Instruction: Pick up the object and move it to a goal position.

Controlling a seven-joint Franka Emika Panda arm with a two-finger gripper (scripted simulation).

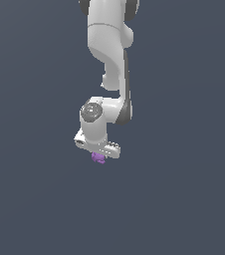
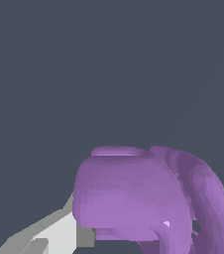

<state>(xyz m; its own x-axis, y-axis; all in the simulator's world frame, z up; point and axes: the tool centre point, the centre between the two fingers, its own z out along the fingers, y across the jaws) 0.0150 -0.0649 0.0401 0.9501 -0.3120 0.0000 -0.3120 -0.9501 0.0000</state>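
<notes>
The object point(image 1: 99, 158) is a small purple knobbly lump that shows just under the white hand of the arm in the exterior view. In the wrist view the object point(image 2: 139, 198) fills the lower half of the picture, sitting between the fingers point(image 2: 54, 233), pale grey and partly seen at its sides. My gripper point(image 1: 100, 155) is shut on the object, and its fingertips are mostly hidden by the hand in the exterior view. No goal marker shows in either view.
The white arm point(image 1: 109, 45) comes down from the top of the exterior view. A plain dark blue-grey surface point(image 1: 184, 199) lies all around.
</notes>
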